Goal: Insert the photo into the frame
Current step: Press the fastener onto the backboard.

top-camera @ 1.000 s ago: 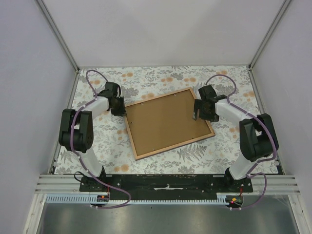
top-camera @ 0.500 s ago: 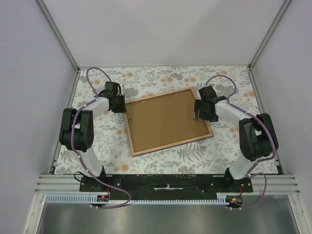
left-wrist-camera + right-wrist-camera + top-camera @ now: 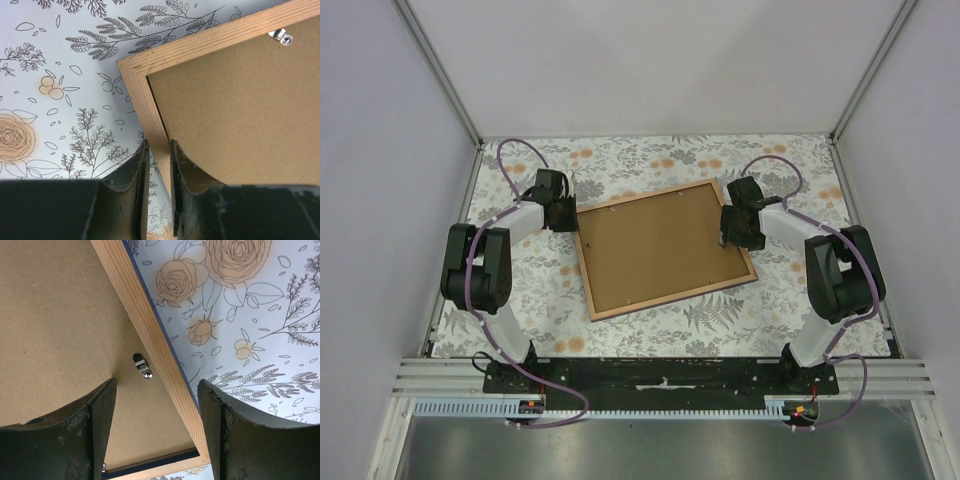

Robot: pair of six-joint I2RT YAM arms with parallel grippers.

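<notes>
Two grippers are flanking the frame (image 3: 676,297), which is lying flat, wood side up, on the table (image 3: 620,160). The left gripper (image 3: 159,147) is pinching its left rim near the far corner. The right gripper (image 3: 156,385) is straddling the right rim, jaws spread, one finger over the board (image 3: 60,315) beside a clip (image 3: 142,366).

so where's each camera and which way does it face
Top external: above, behind the arms, looking down on the frame; both arms show.
Left wrist: on the left gripper, facing down at a frame corner; fingers show.
Right wrist: on the right gripper, facing down at the opposite rim; fingers show.
Shared: all show the backing board.
</notes>
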